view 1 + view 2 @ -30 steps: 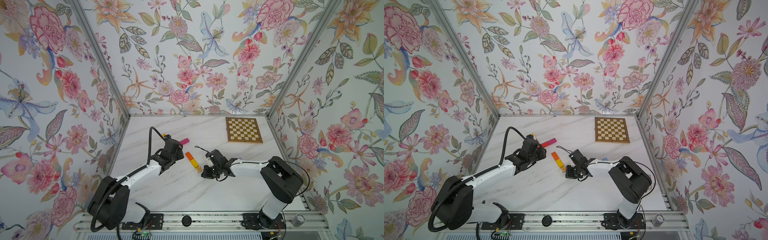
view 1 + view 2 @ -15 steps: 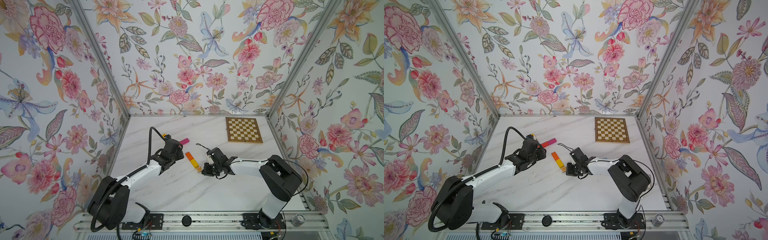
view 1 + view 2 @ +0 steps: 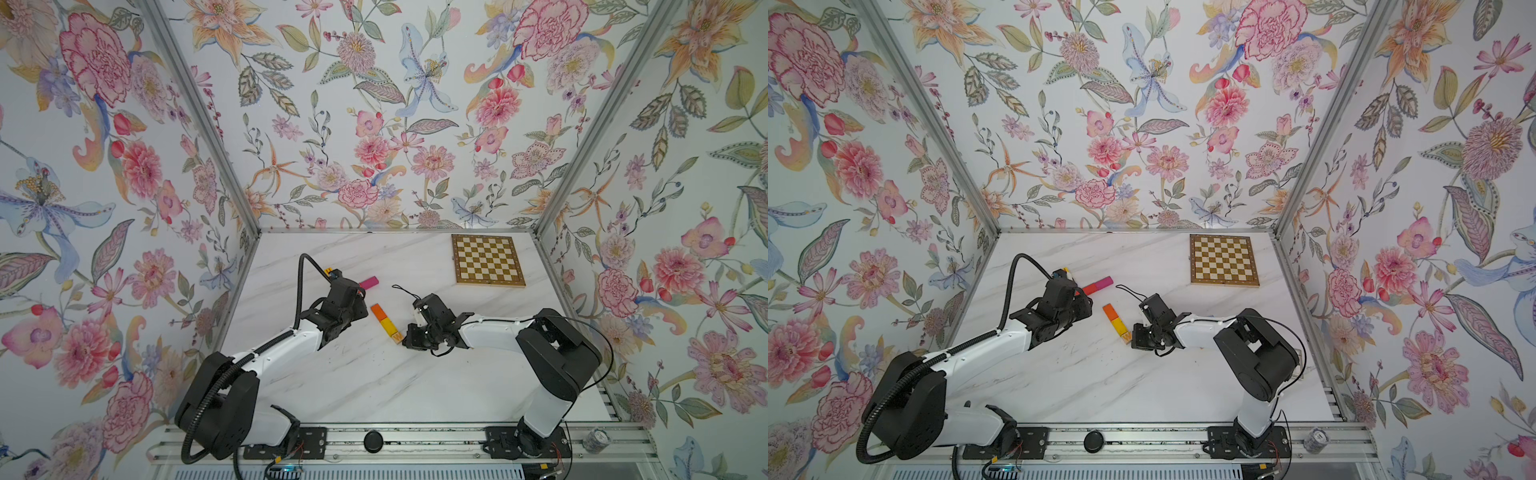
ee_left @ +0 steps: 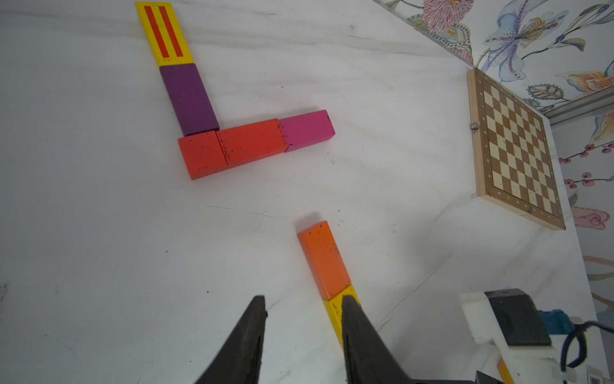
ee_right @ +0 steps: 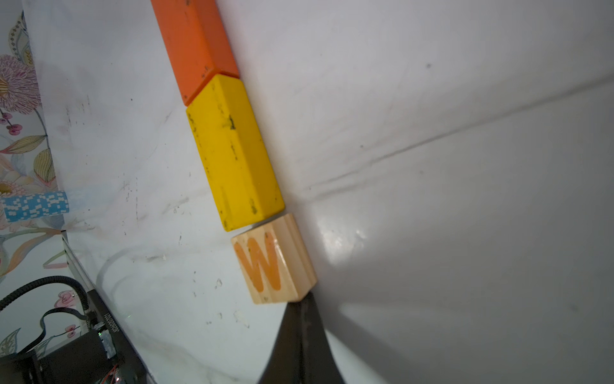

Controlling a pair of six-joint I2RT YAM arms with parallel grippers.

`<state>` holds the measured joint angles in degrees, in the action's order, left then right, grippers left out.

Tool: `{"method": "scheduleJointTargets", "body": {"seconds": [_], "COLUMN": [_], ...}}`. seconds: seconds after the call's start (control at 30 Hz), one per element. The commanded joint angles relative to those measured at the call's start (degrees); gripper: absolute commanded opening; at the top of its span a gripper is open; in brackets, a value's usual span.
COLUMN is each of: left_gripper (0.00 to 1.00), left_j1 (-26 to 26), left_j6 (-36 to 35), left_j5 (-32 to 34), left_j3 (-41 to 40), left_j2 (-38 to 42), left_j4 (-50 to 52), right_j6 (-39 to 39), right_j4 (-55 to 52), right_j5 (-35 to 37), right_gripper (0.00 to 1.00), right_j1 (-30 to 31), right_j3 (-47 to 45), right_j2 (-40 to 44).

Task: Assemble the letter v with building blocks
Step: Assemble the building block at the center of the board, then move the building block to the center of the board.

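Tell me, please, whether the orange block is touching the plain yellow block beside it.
Touching. The right wrist view shows the orange block butted end to end against the plain yellow block, with no gap.

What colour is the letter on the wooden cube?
Orange, on the pale wood cube; clearest in the right wrist view.

Corner group: five flat blocks touching end to end, in two rows that meet at a near-right angle, well left of the chessboard.
One row: striped yellow block, purple block, corner red block.
Other row: longer red block, magenta block, its end towards the chessboard.
Separate row: orange block, plain yellow block, W cube, lying flat in line; the cube is slightly askew. The row lies left of the chessboard.
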<state>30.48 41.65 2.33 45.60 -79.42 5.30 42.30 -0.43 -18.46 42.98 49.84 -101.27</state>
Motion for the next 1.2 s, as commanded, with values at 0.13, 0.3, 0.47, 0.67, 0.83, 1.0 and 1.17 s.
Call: {"method": "scheduleJointTargets", "body": {"seconds": [0.13, 0.3, 0.47, 0.67, 0.83, 1.0, 1.17], "left_gripper": [0.41, 0.41, 0.41, 0.41, 0.41, 0.41, 0.41], "left_j1": [-0.66, -0.63, -0.62, -0.67, -0.66, -0.65, -0.61], "left_j6": [-0.06, 0.14, 0.15, 0.17, 0.15, 0.36, 0.37], "left_j5": [0.75, 0.55, 0.31, 0.39, 0.31, 0.18, 0.05], "left_j3": [-0.74, -0.87, -0.94, -0.96, -1.04, -1.13, -1.22], "left_j2": [0.51, 0.36, 0.24, 0.4, 0.32, 0.28, 0.31], "left_j4": [0.68, 0.4, 0.41, 0.41, 0.41, 0.32, 0.14], "right_j6": [0.76, 1.09, 1.38, 1.9, 2.09, 2.26, 2.53], "right_j4": [-1.16, -0.85, -0.41, 0.58, 0.87, 1.37, 1.79], "right_j5": [1.54, 1.4, 1.15, 0.77, 0.96, 1.13, 1.23], "right_gripper": [0.0, 0.0, 0.0, 0.0, 0.0, 0.0, 0.0], "right_j1": [-0.45, -0.36, -0.28, -0.26, -0.3, -0.35, -0.45], "right_j3": [0.2, 0.16, 0.24, 0.38, 0.49, 0.51, 0.84], "right_j2": [-1.92, -1.95, -2.13, -2.68, -2.96, -3.14, -3.57]}}
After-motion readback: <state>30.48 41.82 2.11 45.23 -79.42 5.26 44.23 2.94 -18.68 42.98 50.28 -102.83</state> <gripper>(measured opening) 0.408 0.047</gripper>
